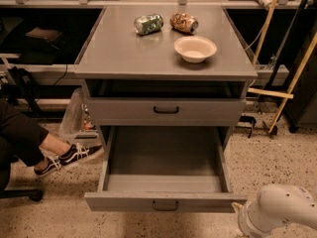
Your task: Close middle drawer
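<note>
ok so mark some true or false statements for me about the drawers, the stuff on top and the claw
1. The middle drawer stands pulled out. True.
2. A can lies in it. False: the green can and the brown can lie on the cabinet top.
3. The bowl sits on the cabinet top. True.
4. The claw grips the drawer front. False: the claw is open, lower right, apart from the handle.

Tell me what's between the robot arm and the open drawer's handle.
In the camera view, only the middle drawer's own front panel; the arm sits by its right corner, lower right, gripper in frame.
</note>
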Robot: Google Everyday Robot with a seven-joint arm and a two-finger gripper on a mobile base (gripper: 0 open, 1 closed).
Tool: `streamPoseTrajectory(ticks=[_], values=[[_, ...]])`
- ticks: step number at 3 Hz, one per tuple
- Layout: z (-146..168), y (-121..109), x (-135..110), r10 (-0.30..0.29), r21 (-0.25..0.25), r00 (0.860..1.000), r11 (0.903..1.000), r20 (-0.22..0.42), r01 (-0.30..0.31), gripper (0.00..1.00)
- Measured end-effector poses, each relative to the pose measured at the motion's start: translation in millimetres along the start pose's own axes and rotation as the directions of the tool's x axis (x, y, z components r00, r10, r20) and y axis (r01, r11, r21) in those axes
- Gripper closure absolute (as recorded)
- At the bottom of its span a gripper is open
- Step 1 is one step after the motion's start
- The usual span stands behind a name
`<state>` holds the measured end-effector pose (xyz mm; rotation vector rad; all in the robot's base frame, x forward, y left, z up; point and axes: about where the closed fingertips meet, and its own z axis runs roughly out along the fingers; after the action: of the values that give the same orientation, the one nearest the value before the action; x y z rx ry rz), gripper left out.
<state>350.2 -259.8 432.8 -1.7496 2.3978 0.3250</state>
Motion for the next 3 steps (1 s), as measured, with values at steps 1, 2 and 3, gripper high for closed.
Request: streamPoseTrajectory(ticks=[1,2,3], values=[[29.7,4.8,-8.3,-0.036,-0.095,0.999,0.9949,-0.015,0.034,0.00],[73.1,-1.5,-26.0,-0.097,-0.205,0.995,0.9739,0.007,0.097,0.00],[94.8,-35.8,-58.3,-0.155,-0.203,0.987,0.9661,0.038,0.159,0.00]])
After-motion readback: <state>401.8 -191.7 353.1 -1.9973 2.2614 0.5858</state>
